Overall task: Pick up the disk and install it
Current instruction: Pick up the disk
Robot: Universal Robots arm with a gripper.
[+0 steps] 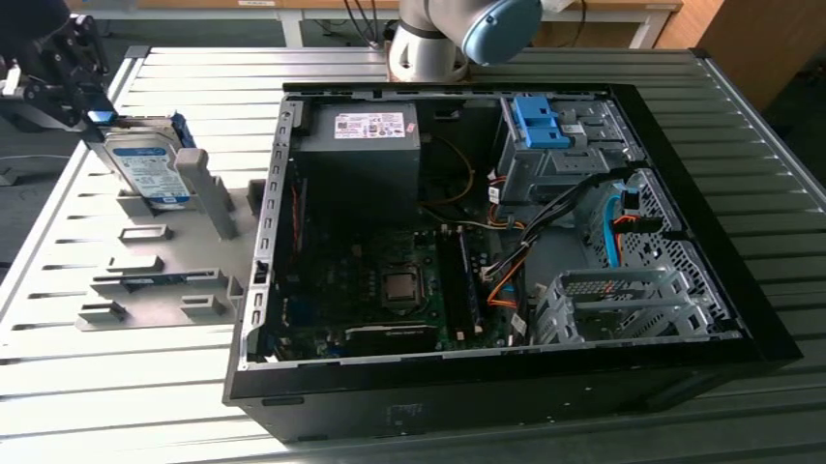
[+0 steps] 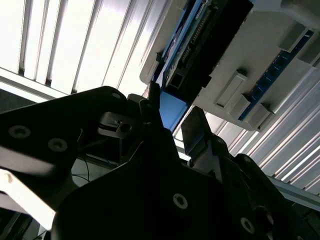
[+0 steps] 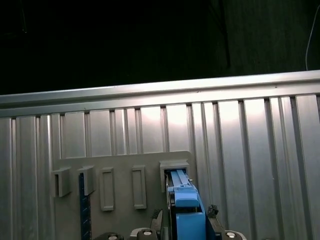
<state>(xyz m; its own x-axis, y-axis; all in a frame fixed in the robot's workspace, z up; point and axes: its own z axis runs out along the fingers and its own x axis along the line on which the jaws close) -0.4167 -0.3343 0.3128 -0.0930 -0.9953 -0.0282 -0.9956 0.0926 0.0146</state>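
Observation:
The disk is a silver drive with a white and light-blue label and a blue frame. It stands on edge, slightly tilted, at the far end of a grey slotted holder at the exterior view's left. My gripper sits at the disk's upper corner with a black finger on each side of the blue frame. In the second wrist view the fingers stand open around the blue edge of the disk. The first wrist view shows the disk's blue frame rising out of the holder's slot between my fingertips.
An open black computer case lies flat at the exterior view's right. Inside are a motherboard, cables, a grey bay with a blue latch bracket, and a wire cage. The holder carries several empty slots. The ribbed metal table's edge lies beyond.

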